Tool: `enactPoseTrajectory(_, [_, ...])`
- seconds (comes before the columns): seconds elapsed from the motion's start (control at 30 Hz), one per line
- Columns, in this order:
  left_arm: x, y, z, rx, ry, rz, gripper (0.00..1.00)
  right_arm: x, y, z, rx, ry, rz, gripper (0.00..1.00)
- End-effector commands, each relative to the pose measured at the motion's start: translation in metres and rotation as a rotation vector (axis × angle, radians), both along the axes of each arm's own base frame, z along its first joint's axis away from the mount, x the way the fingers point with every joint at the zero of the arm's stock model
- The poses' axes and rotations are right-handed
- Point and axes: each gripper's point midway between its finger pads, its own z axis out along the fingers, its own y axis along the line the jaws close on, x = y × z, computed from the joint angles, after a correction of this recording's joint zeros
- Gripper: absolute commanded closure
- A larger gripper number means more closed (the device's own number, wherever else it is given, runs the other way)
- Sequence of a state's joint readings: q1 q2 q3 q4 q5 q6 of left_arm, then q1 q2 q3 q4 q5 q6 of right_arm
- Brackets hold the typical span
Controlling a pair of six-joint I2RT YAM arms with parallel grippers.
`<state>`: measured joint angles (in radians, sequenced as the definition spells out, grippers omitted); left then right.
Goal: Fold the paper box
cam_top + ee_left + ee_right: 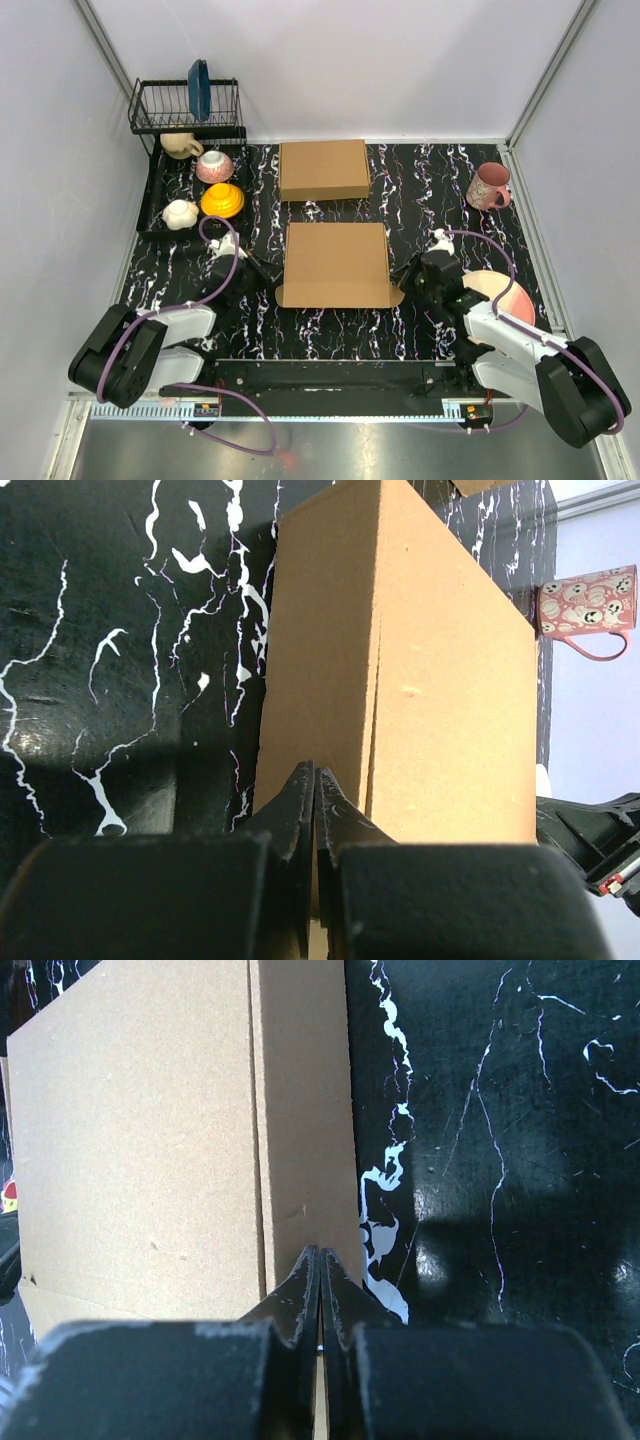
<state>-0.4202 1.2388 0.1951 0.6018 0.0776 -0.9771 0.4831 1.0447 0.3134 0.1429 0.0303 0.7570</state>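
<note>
The paper box point(335, 262) lies with its lid down but its front flap not tucked in, in the middle of the black marbled table, a shallow brown cardboard mailer with small flap ears sticking out at its two near corners. My left gripper point(266, 272) is shut, its tips at the box's left side wall point(318, 680); in the left wrist view the gripper point(316, 772) points straight at that wall. My right gripper point(404, 276) is also shut at the right side wall point(305, 1130), with the gripper point(320, 1254) aimed at it in the right wrist view. Nothing shows between either pair of jaws.
A second, neatly formed cardboard box point(323, 169) sits behind the first. A dish rack point(186, 106) with a blue plate, cups and bowls stands at the back left. A pink mug point(489, 186) is at the back right, and a pink plate point(505, 292) lies under the right arm.
</note>
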Motion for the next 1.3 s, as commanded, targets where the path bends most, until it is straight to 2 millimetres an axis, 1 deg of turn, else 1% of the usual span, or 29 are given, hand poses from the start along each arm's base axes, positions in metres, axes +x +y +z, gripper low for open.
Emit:
enactPoseTrajectory(0.0, [-0.006, -0.021, 0.028, -0.09, -0.075, -0.098, 1.0, 0.002, 0.015, 0.028, 0.082, -0.06, 0.051, 0.98])
enactPoseTrajectory(0.1, [-0.007, -0.022, 0.036, -0.099, -0.091, -0.104, 1.0, 0.002, 0.015, 0.039, 0.088, -0.079, 0.056, 0.98])
enactPoseTrajectory(0.13, [-0.007, -0.023, 0.042, -0.105, -0.107, -0.108, 1.0, 0.001, 0.014, 0.041, 0.087, -0.078, 0.058, 0.98])
enactPoseTrajectory(0.17, [-0.007, -0.023, 0.046, -0.11, -0.114, -0.108, 1.0, 0.002, 0.015, 0.05, 0.098, -0.1, 0.058, 0.98])
enactPoseTrajectory(0.2, [-0.008, -0.023, 0.046, -0.108, -0.114, -0.108, 1.0, 0.001, 0.015, 0.053, 0.1, -0.105, 0.06, 0.98])
enactPoseTrajectory(0.23, [-0.008, -0.023, 0.052, -0.115, -0.129, -0.108, 1.0, 0.0, 0.014, 0.054, 0.096, -0.101, 0.063, 0.98])
enactPoseTrajectory(0.27, [-0.008, -0.023, 0.055, -0.117, -0.136, -0.11, 1.0, 0.001, 0.015, 0.063, 0.104, -0.118, 0.063, 0.98])
enactPoseTrajectory(0.33, [-0.008, -0.024, 0.063, -0.128, -0.151, -0.114, 1.0, 0.0, 0.015, 0.067, 0.106, -0.124, 0.066, 0.98])
enactPoseTrajectory(0.4, [-0.008, -0.025, 0.071, -0.136, -0.164, -0.12, 1.0, 0.001, 0.016, 0.079, 0.117, -0.147, 0.068, 0.98])
enactPoseTrajectory(0.43, [-0.008, -0.026, 0.078, -0.143, -0.179, -0.122, 1.0, 0.001, 0.015, 0.08, 0.117, -0.146, 0.067, 0.97])
enactPoseTrajectory(0.47, [-0.007, -0.027, 0.086, -0.15, -0.194, -0.127, 1.0, 0.002, 0.015, 0.088, 0.124, -0.161, 0.066, 0.97])
enactPoseTrajectory(0.5, [-0.007, -0.027, 0.089, -0.153, -0.191, -0.127, 1.0, 0.002, 0.015, 0.092, 0.128, -0.168, 0.066, 0.97])
enactPoseTrajectory(0.57, [-0.006, -0.029, 0.107, -0.168, -0.226, -0.134, 1.0, 0.001, 0.015, 0.1, 0.132, -0.169, 0.067, 0.97])
enactPoseTrajectory(0.6, [-0.007, -0.03, 0.109, -0.167, -0.221, -0.137, 1.0, 0.001, 0.015, 0.104, 0.134, -0.175, 0.067, 0.97])
enactPoseTrajectory(0.67, [-0.007, -0.03, 0.123, -0.178, -0.247, -0.14, 1.0, 0.002, 0.016, 0.114, 0.143, -0.179, 0.064, 0.97])
enactPoseTrajectory(0.77, [-0.007, -0.032, 0.135, -0.191, -0.253, -0.147, 1.0, 0.004, 0.018, 0.124, 0.158, -0.174, 0.063, 0.97])
enactPoseTrajectory(0.83, [-0.008, -0.033, 0.138, -0.198, -0.245, -0.148, 1.0, 0.004, 0.021, 0.132, 0.171, -0.172, 0.065, 0.97])
enactPoseTrajectory(0.87, [-0.008, -0.034, 0.143, -0.2, -0.252, -0.152, 1.0, 0.005, 0.021, 0.132, 0.17, -0.168, 0.064, 0.98])
enactPoseTrajectory(0.9, [-0.008, -0.034, 0.14, -0.195, -0.238, -0.153, 1.0, 0.006, 0.021, 0.132, 0.167, -0.166, 0.06, 0.98])
enactPoseTrajectory(0.93, [-0.007, -0.034, 0.141, -0.19, -0.238, -0.153, 1.0, 0.008, 0.021, 0.135, 0.167, -0.166, 0.057, 0.98])
enactPoseTrajectory(0.97, [-0.005, -0.034, 0.145, -0.189, -0.242, -0.15, 1.0, 0.01, 0.021, 0.131, 0.156, -0.151, 0.051, 0.98])
enactPoseTrajectory(1.0, [-0.005, -0.035, 0.142, -0.184, -0.229, -0.15, 1.0, 0.012, 0.021, 0.131, 0.152, -0.15, 0.047, 0.98])
enactPoseTrajectory(1.07, [-0.003, -0.036, 0.146, -0.191, -0.228, -0.151, 1.0, 0.015, 0.023, 0.133, 0.15, -0.142, 0.044, 0.98])
enactPoseTrajectory(1.1, [-0.003, -0.038, 0.143, -0.188, -0.212, -0.157, 1.0, 0.016, 0.023, 0.134, 0.147, -0.137, 0.043, 0.97])
enactPoseTrajectory(1.13, [-0.002, -0.038, 0.144, -0.188, -0.21, -0.159, 1.0, 0.019, 0.023, 0.141, 0.148, -0.146, 0.039, 0.97])
enactPoseTrajectory(1.17, [-0.001, -0.038, 0.147, -0.188, -0.212, -0.157, 1.0, 0.02, 0.024, 0.141, 0.143, -0.139, 0.038, 0.97])
enactPoseTrajectory(1.2, [-0.002, -0.038, 0.145, -0.182, -0.197, -0.155, 1.0, 0.02, 0.022, 0.139, 0.126, -0.124, 0.031, 0.97])
enactPoseTrajectory(1.23, [-0.002, -0.038, 0.147, -0.183, -0.199, -0.153, 1.0, 0.023, 0.023, 0.149, 0.128, -0.133, 0.03, 0.97])
enactPoseTrajectory(1.27, [-0.002, -0.037, 0.147, -0.184, -0.191, -0.152, 1.0, 0.026, 0.023, 0.149, 0.119, -0.121, 0.025, 0.97])
